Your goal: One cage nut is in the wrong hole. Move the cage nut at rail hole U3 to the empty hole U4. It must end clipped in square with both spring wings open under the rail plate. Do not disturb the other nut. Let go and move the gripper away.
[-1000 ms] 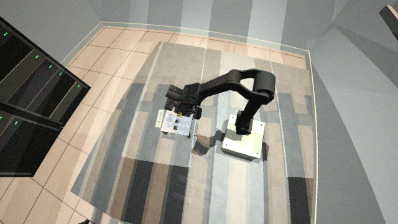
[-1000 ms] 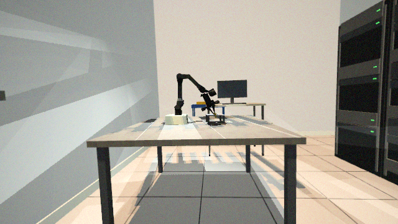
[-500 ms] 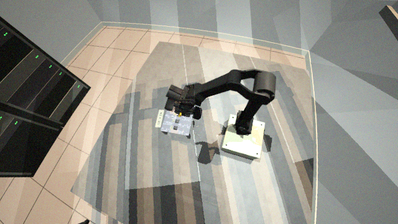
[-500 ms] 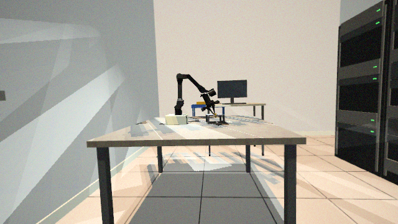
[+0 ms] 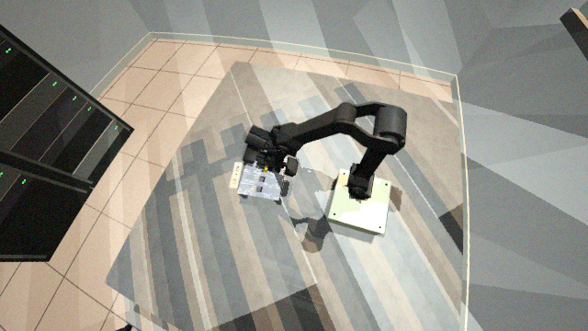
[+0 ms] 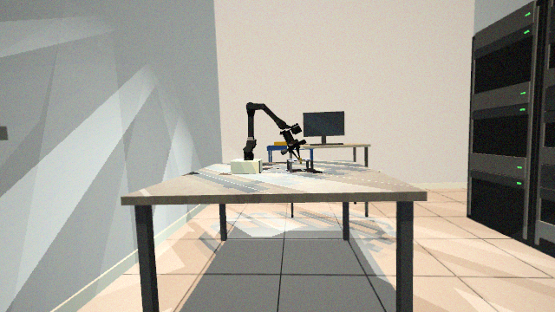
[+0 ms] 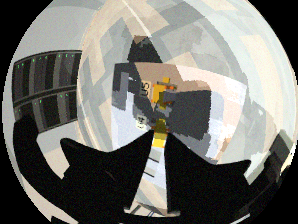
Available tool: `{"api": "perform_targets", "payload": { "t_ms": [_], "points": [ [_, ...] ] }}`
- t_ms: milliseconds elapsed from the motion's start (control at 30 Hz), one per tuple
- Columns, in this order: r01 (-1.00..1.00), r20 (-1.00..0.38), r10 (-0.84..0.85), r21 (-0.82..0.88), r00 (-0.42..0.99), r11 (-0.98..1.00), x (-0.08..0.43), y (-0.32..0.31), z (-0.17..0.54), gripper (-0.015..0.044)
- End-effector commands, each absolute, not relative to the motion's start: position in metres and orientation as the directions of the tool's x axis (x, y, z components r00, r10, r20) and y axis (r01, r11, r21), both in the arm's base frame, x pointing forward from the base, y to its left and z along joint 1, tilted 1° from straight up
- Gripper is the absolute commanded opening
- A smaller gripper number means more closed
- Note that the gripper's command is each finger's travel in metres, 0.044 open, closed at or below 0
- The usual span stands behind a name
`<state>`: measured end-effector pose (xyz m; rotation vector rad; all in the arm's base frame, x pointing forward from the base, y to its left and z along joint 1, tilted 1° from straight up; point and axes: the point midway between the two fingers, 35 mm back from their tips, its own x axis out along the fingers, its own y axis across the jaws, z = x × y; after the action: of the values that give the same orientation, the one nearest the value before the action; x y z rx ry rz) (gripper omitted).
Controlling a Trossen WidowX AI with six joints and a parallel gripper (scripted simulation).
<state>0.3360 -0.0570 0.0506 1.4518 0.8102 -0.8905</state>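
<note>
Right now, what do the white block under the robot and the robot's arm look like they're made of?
The block might be painted metal or plastic: pale, smooth, with dark screw-like dots. The arm looks like matte black plastic or coated metal, hardly shiny.

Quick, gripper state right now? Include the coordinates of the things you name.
Gripper (image 5: 265, 168) (image 6: 300, 159) (image 7: 158, 135): closed on the small yellow metal cage nut (image 7: 159, 140), near the U4 label (image 7: 141, 121).
</note>
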Motion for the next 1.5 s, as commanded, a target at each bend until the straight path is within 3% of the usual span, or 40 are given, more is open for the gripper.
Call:
{"api": "perform_targets", "payload": {
  "t_ms": [0, 1467],
  "points": [
    [0.882, -0.884, -0.01, 0.468, 0.468, -0.062, 0.3358, -0.056, 0.0509, 0.0036],
    [0.887, -0.889, -0.008, 0.457, 0.458, -0.063, 0.335, -0.0561, 0.05, 0.0036]
  ]
}}
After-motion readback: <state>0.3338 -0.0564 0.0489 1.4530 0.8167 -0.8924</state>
